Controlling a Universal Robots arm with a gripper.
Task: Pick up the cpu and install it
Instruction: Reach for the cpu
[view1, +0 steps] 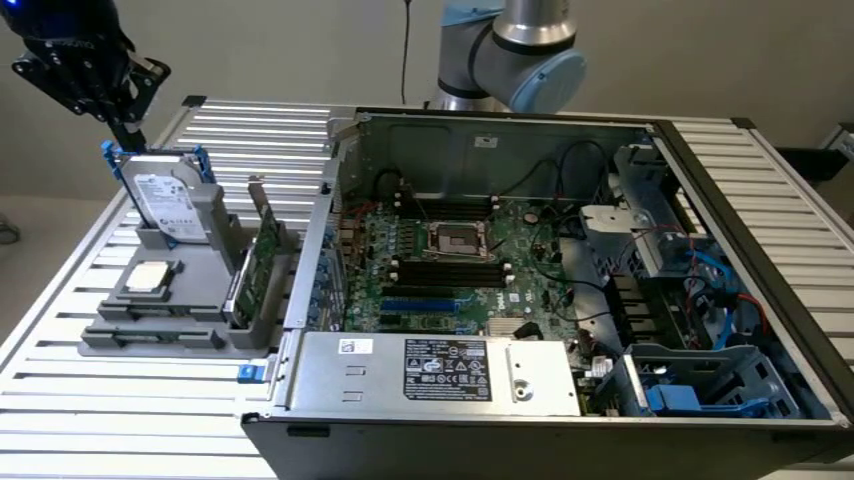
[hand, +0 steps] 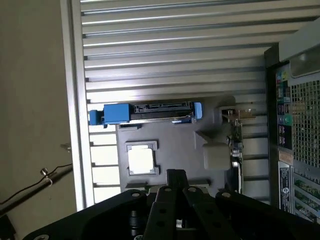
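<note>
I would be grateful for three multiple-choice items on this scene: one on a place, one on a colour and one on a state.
1. The small square silver-beige cpu lies: A on the grey plastic holder; B in the dark square metal-framed socket; C on the floor.
2. The bracket on the rectangular silver hard drive is: A red; B blue; C yellow.
3. The socket is: A empty; B filled; C covered by a fan.
Answers: 1 A, it rests in the holder's recess. 2 B, blue shows along the drive's edges. 3 A, its centre is bare.
</note>
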